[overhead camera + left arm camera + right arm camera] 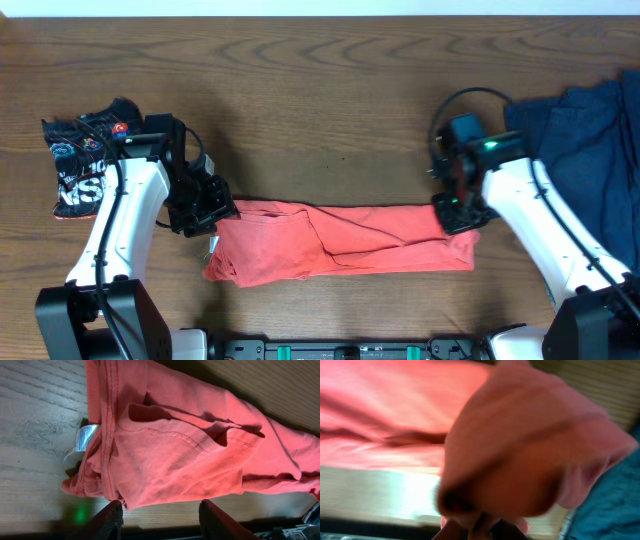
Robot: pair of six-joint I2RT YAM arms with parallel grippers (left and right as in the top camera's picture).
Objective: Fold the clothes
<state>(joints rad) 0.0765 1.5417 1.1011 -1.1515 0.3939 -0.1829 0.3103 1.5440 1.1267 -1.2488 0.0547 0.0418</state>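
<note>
A coral-red T-shirt (340, 245) of soft knit fabric is laid folded into a long, narrow band across the wooden counter (330, 100), running left to right near its front edge. At the left end several layers are stacked unevenly, stitched seams are shown, and a small silvery-white label (82, 440) is seen sticking out at the edge. The right end (520, 455) is bunched up and raised off the counter, though blur hides its detail. A black shirt with white and red print (85, 155) is crumpled in a heap at the far left. A navy-blue garment (590, 130) is spread loosely at the far right, cut off by the picture's edge.
</note>
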